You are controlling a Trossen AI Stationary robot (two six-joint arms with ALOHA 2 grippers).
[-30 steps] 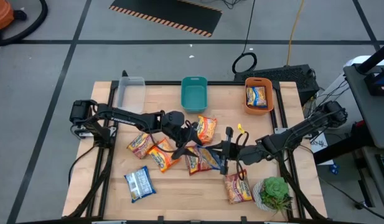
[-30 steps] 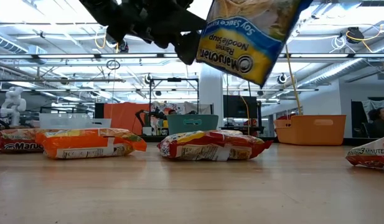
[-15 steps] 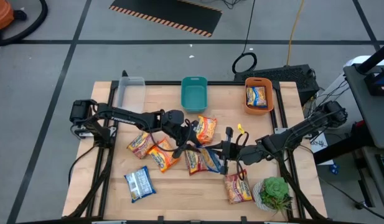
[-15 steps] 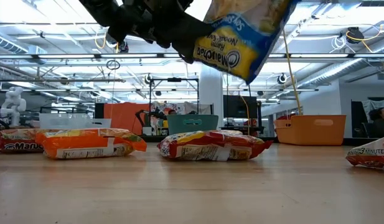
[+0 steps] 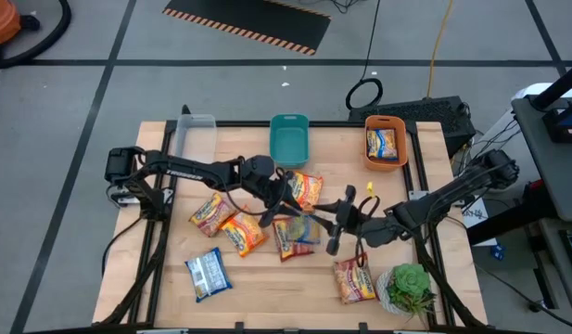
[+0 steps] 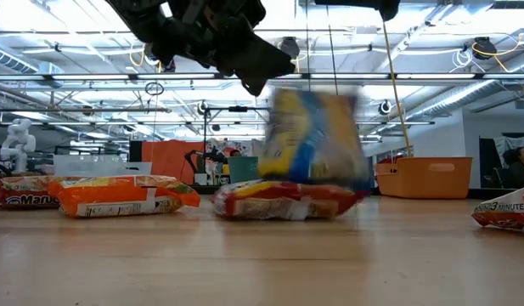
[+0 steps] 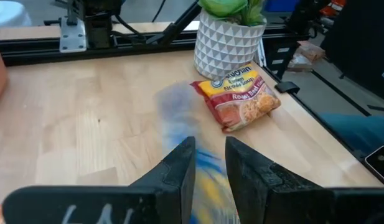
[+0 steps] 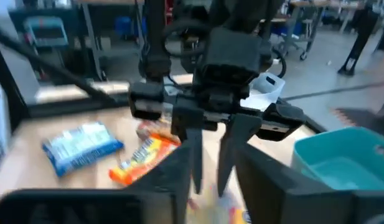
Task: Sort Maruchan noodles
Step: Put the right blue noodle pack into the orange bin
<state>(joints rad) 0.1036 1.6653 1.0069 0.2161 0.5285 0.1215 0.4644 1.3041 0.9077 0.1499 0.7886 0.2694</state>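
A yellow-blue Maruchan noodle packet, blurred, is in the air above the table's middle over a red packet. My left gripper reaches in from the left and is a little open; the packet's blur runs between its fingers. My right gripper stands just to the packet's right, open, with nothing between its fingers. Other noodle packets lie flat on the table: orange ones, a blue-white one and a red one. My left gripper holds nothing, coming slanting down from the table's left. The packet is in the air below the fingers, clear of the table, just above the red packet.
Along the far edge stand a clear bin, a teal bin and an orange bin holding one packet. A potted plant stands at the near right corner. Another red packet lies near the teal bin.
My right gripper has let go of the yellow-blue packet and drawn back a little toward the table's right edge. The packet, held high and slanted before, has come down and is now under my left gripper, close above the red packet.
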